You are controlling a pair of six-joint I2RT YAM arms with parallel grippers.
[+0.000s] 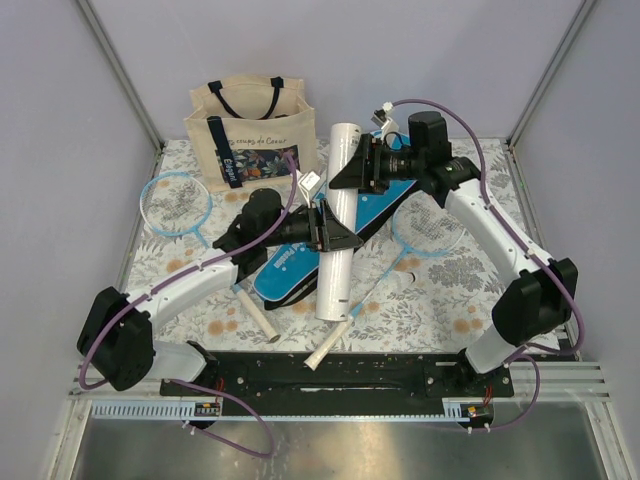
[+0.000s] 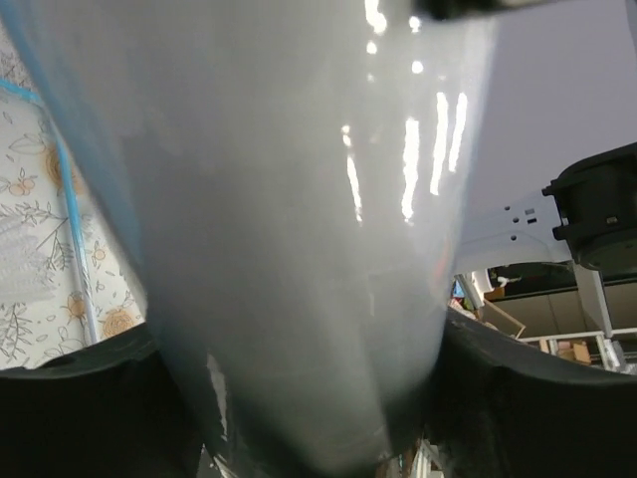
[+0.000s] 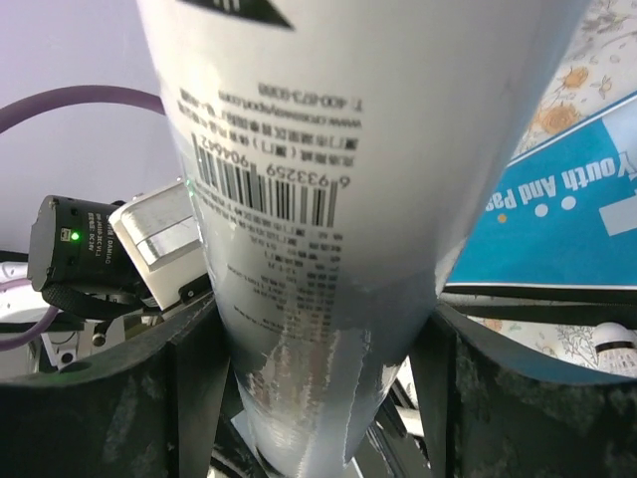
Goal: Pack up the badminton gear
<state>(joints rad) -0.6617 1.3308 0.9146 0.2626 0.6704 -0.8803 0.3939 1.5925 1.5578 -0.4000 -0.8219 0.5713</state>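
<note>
A: White tube (image 1: 333, 285): left gripper (image 1: 336, 232) straddles it mid-length, fingers (image 2: 80, 408) close on each side. Clamped or not, can't tell.
B: Right gripper (image 1: 352, 172)?
A: Farther up the tube, pinching it. Arms reach in from opposite sides, wrists level.
B: Step?
A: Tube handover, right to left, probably. Blue case (image 1: 285, 272) lies under both grippers. Next needs a sure left grip, then the right gripper letting go of the tube.

White tube (image 3: 318, 199): barcode, digits starting 6 933259; fine print unreadable.
Blue case (image 3: 567, 219): "Youth And Pas…", cut off.
Canvas tote (image 1: 250, 125): script lettering, "…coups de Coeur".
</note>
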